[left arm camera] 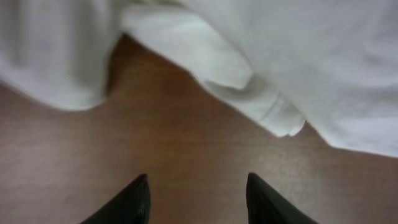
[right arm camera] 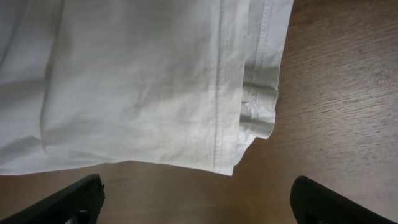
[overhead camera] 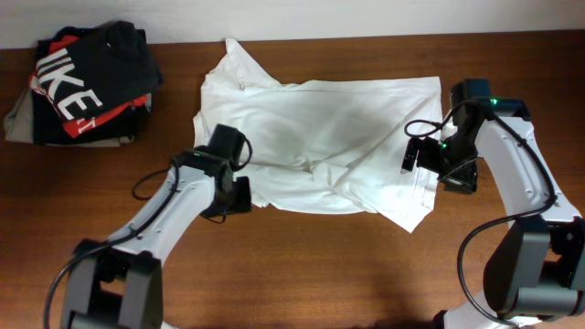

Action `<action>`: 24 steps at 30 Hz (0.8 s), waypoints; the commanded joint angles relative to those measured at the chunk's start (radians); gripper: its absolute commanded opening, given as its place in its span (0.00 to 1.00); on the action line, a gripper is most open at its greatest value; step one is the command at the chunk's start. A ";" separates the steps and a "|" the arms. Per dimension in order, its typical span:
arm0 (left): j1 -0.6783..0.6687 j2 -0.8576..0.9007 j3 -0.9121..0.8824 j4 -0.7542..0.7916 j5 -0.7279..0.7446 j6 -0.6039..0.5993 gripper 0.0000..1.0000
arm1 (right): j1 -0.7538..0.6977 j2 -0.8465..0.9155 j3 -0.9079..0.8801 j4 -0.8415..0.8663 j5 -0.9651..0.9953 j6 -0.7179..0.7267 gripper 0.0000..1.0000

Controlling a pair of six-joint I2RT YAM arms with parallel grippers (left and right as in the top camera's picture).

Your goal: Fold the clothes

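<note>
The white T-shirt (overhead camera: 320,137) lies rumpled and partly spread on the middle of the wooden table. My left gripper (overhead camera: 236,194) hovers at its lower left edge. In the left wrist view the fingers (left arm camera: 198,186) are open over bare wood, with a folded white edge (left arm camera: 267,106) just ahead. My right gripper (overhead camera: 437,166) is at the shirt's right side. In the right wrist view its fingers (right arm camera: 198,193) are wide open and empty, just short of the stitched hem (right arm camera: 249,112).
A black shirt with white letters and red (overhead camera: 87,78) sits folded on a grey-olive garment (overhead camera: 20,121) at the back left corner. Bare wood (overhead camera: 320,265) runs along the front of the table.
</note>
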 commanded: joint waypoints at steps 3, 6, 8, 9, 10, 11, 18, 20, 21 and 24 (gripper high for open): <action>-0.035 0.139 -0.020 0.174 0.035 0.002 0.50 | 0.003 -0.011 -0.008 0.003 -0.016 -0.008 0.99; -0.035 0.197 -0.020 0.241 0.032 0.002 0.50 | 0.003 -0.011 -0.008 0.003 -0.016 -0.008 0.99; -0.034 0.203 -0.020 0.281 0.032 0.002 0.50 | 0.003 -0.011 -0.008 0.003 -0.016 -0.018 0.99; -0.034 0.203 -0.020 0.286 0.032 0.002 0.50 | 0.003 -0.011 -0.008 0.003 -0.016 -0.019 0.99; -0.034 0.203 -0.020 0.284 0.032 0.006 0.42 | 0.003 -0.011 -0.008 0.001 -0.016 -0.019 0.99; -0.034 0.203 -0.020 0.279 0.031 0.006 0.27 | 0.003 -0.011 -0.008 -0.006 -0.016 -0.019 0.99; 0.049 0.111 0.138 -0.037 -0.168 -0.059 0.00 | 0.008 -0.012 -0.009 -0.090 -0.018 -0.030 0.99; 0.080 0.006 0.164 -0.098 -0.169 -0.063 0.01 | 0.040 -0.025 -0.041 -0.093 -0.028 -0.056 0.99; 0.085 -0.030 0.164 -0.112 -0.169 -0.063 0.01 | 0.060 -0.033 -0.068 -0.089 -0.028 -0.056 0.99; 0.090 -0.189 0.164 -0.223 -0.169 -0.078 0.01 | 0.145 -0.059 -0.212 -0.002 -0.088 -0.044 0.99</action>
